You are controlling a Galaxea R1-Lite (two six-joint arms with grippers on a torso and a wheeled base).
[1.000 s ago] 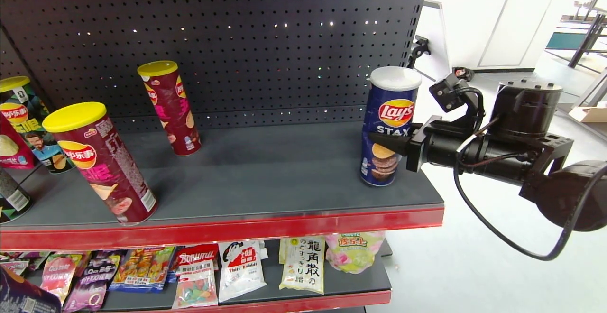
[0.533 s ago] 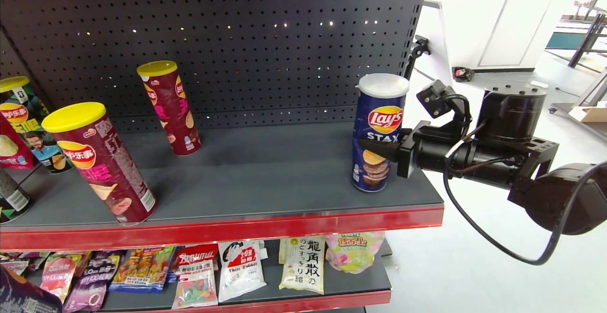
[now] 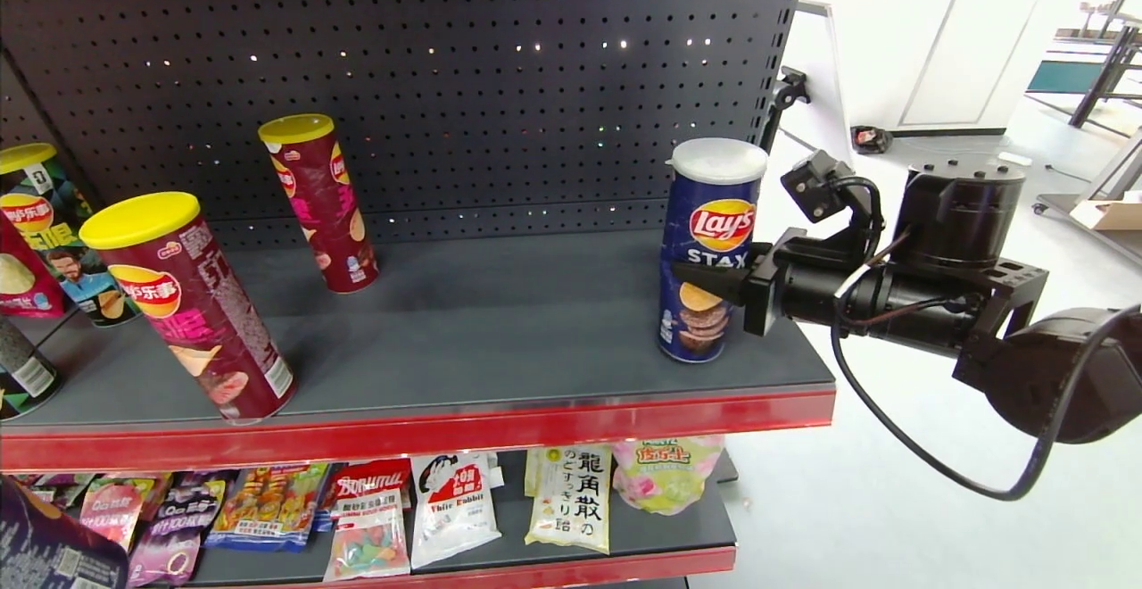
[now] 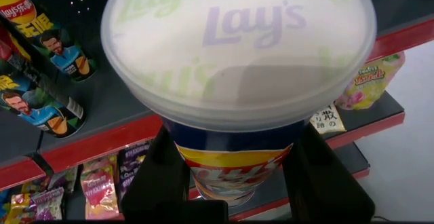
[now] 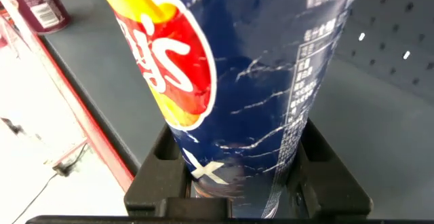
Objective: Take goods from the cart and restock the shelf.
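Note:
A blue chip can (image 3: 712, 241) with a white lid stands upright at the right end of the grey upper shelf (image 3: 500, 321), its base at the shelf surface. My right gripper (image 3: 709, 278) comes in from the right and is shut on the can's middle. In the right wrist view the can (image 5: 258, 75) fills the space between the black fingers (image 5: 161, 166). My left gripper (image 4: 234, 180) is shut on a second blue can (image 4: 237, 54) with a translucent lid, held in front of the shelves. A corner of that can (image 3: 45, 558) shows at the lower left of the head view.
Two maroon cans with yellow lids (image 3: 192, 303) (image 3: 318, 201) stand on the upper shelf, with more cans (image 3: 40, 223) at the far left. Bare shelf lies between them and the blue can. A pegboard (image 3: 446, 80) backs the shelf. Snack bags (image 3: 455, 509) fill the lower shelf.
My right gripper has carried the blue can a little to the left and down onto the shelf; it has barely moved in the last half second.

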